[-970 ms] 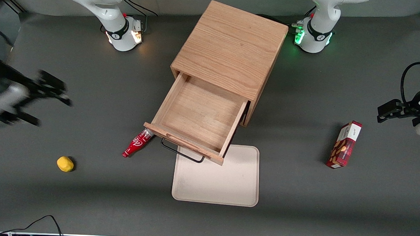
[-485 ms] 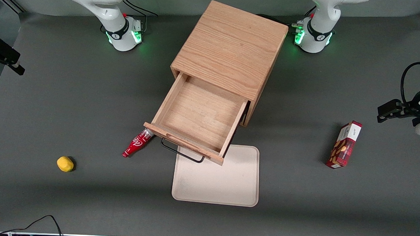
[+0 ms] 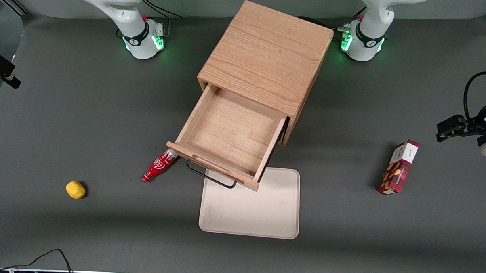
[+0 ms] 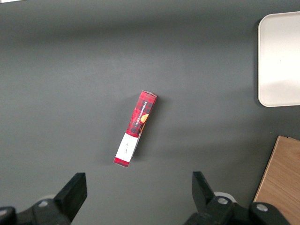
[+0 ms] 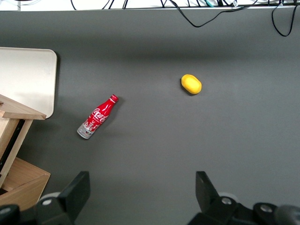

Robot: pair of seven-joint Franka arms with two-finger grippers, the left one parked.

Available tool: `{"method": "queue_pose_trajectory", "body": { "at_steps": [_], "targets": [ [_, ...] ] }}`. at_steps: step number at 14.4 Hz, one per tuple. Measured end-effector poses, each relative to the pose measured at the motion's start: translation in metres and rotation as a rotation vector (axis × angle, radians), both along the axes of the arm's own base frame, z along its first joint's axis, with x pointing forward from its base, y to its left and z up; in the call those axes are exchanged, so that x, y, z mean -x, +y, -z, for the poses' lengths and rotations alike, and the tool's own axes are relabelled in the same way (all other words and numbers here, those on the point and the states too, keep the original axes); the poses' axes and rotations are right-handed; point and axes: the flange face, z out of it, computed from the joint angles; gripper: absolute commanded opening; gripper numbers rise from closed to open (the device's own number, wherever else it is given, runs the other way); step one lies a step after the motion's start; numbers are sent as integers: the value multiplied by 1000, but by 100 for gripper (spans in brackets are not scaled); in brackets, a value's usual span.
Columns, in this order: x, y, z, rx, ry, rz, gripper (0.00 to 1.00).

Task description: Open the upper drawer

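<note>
Right wrist view shows the claw with fingers spread apart, hovering over bare tabletop near a red bottle and lemon. At center frame in the front view, the upper drawer stands pulled out of the cabinet.

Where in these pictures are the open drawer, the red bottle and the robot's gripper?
upper drawer (image 3: 231, 130): front view, bare wooden floor of the pulled-out tray.
red bottle (image 5: 96, 117): right wrist view, middle of its body.
gripper (image 5: 140, 192): right wrist view, midway between its open fingertips, high above the table.
</note>
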Motion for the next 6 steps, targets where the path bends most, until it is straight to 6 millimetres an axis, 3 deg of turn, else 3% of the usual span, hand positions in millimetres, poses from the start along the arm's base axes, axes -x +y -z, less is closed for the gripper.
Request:
{"method": "queue_pose_trajectory", "body": {
  "at_steps": [6],
  "targets": [
    [-1, 4, -2, 1, -7, -8, 100]
  ]
}}
